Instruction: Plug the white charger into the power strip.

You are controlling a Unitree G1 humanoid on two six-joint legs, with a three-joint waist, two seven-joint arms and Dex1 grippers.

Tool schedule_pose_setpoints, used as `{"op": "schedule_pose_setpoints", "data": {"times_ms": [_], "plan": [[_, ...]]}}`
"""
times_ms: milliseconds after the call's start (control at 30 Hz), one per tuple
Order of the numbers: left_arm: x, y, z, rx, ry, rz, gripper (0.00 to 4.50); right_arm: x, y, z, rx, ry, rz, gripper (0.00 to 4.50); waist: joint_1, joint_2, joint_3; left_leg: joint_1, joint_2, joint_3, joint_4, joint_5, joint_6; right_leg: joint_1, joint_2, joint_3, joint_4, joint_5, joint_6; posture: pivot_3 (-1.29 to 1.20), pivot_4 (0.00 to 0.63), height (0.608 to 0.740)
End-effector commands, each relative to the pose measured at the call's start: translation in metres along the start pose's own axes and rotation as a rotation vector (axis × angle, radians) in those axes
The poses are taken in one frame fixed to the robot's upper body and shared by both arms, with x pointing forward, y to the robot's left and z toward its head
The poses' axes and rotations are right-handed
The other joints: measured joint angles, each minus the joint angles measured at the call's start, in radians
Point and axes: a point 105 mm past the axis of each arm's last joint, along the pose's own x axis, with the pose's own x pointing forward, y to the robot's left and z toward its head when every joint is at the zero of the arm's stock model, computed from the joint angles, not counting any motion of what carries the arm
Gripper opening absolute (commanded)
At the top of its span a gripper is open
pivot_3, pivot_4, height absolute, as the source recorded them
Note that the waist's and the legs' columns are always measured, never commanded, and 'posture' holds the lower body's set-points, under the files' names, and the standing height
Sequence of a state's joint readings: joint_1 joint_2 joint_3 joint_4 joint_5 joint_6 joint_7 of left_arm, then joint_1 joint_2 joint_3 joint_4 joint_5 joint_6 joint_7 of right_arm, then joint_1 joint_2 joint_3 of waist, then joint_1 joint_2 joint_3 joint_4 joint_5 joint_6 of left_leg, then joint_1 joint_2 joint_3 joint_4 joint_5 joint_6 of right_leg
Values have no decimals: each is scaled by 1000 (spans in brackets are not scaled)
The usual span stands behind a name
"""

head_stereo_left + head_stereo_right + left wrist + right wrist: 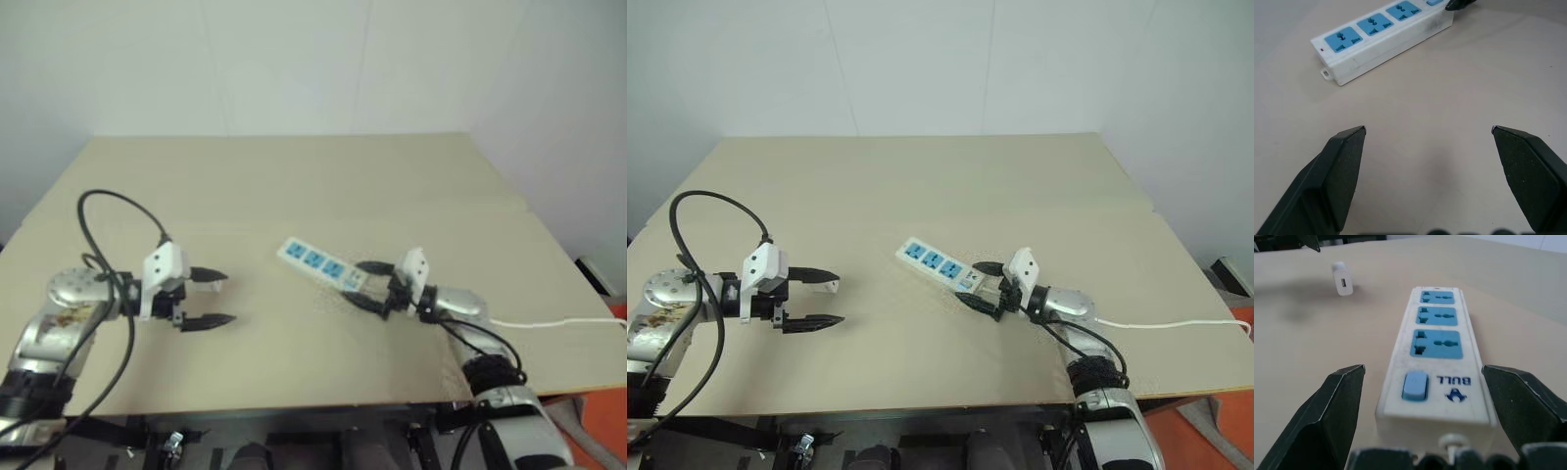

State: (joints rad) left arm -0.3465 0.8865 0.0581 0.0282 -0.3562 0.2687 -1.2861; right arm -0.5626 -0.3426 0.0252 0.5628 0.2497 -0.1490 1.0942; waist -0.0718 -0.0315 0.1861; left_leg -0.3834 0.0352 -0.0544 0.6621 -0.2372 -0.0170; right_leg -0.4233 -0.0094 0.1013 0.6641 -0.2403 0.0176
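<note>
Right wrist view | power strip (1436,369): white, three blue sockets | both jaws open, empty

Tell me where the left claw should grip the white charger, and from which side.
Pinch the white charger across its flat side faces, approaching level from the open left claw, which sits right beside it. It appears to stand upright, small and boxy.

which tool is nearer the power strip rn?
Right. The right tool straddles the switch end of the power strip, jaws open either side. The left tool hangs open well off its far end.
</note>
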Motion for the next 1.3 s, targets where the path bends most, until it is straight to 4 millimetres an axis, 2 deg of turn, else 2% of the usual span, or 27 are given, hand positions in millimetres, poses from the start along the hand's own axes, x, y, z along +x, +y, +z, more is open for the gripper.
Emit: {"op": "schedule_pose_setpoints", "data": {"times_ms": [33,400,833,1300], "plan": [[-7,3,10,35,-12,19,4500,1,0,4,-7,-10,4,4457,1,0,0,0,0,0,0,0,0,0,0,0,0,0,0,0,150,740],[-3,3,9,42,-3,9,4500,4,-6,-10,-33,25,-101,4457,0,0,0,0,0,0,0,0,0,0,0,0,0,0,0,0,150,740],[-2,2,6,39,2,4,4500,-1,1,-23,-47,54,-144,4457,2,0,0,1,0,0,0,0,0,1,0,0,0,0,0,0,150,740],[2,2,8,38,-8,-15,4500,-13,-4,-10,-14,52,-147,4457,2,0,0,0,0,0,0,0,0,0,0,0,0,0,0,0,150,740]]}}
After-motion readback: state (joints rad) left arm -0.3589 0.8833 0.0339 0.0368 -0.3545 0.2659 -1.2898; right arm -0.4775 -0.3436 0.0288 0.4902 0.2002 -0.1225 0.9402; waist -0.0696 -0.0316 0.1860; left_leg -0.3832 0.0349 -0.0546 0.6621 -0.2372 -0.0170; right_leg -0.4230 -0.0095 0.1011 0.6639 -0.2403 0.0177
